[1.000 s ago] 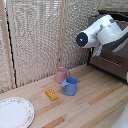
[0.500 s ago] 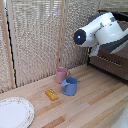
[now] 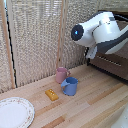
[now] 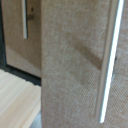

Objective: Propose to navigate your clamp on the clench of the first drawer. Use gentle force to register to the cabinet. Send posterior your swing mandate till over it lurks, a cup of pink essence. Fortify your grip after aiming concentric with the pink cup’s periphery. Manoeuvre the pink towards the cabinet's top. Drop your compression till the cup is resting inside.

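The pink cup [image 3: 61, 74] stands upright on the wooden table by the screen wall, handle to the side. The blue mug [image 3: 70, 86] stands just in front of it. The dark brown cabinet [image 3: 113, 63] is at the exterior view's right. The bulky white arm [image 3: 102, 30] reaches toward its front. My clamp [image 3: 90, 54] is mostly hidden behind the arm, close to the cabinet and far from the cups. The wrist view shows a drawer front [image 4: 70, 60] very close, with a silver bar handle [image 4: 107, 65]. No fingers show there.
A yellow block [image 3: 51, 94] lies next to the blue mug. A white patterned plate [image 3: 14, 113] sits at the exterior view's lower left. A woven screen [image 3: 35, 35] backs the table. A second silver handle [image 4: 25, 20] and the table edge [image 4: 15, 100] show in the wrist view.
The arm has shifted slightly toward the exterior view's left and a little up, staying by the cabinet. The cups, block and plate have not moved.
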Controlling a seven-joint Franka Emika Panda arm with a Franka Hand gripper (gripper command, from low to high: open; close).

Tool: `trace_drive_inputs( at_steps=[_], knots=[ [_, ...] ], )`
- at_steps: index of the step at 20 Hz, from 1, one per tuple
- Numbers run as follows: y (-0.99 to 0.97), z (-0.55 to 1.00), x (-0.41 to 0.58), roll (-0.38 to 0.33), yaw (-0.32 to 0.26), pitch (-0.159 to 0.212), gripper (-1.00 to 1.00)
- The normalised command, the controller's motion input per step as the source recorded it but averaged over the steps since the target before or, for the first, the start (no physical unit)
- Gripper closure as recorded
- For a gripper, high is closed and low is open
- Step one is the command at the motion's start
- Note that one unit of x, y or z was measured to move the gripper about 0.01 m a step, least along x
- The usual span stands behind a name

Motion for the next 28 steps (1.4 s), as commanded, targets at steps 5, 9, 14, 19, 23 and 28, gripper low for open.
trace_drive_inputs(
  at_steps=[5, 9, 14, 19, 23, 28],
  knots=[
    [0.15, 0.1, 0.089, 0.293, -0.251, 0.0, -1.0],
    [0.15, 0.09, 0.094, 0.294, -0.25, 0.0, -1.0],
    [0.16, 0.09, 0.17, 0.293, -0.23, 0.0, -1.0],
    [0.16, 0.11, 0.29, 0.269, -0.195, 0.0, -1.0],
    [0.17, 0.11, 0.323, 0.267, -0.183, 0.0, -1.0],
    [0.11, 0.21, 0.35, 0.237, -0.171, 0.0, -1.0]
  ],
)
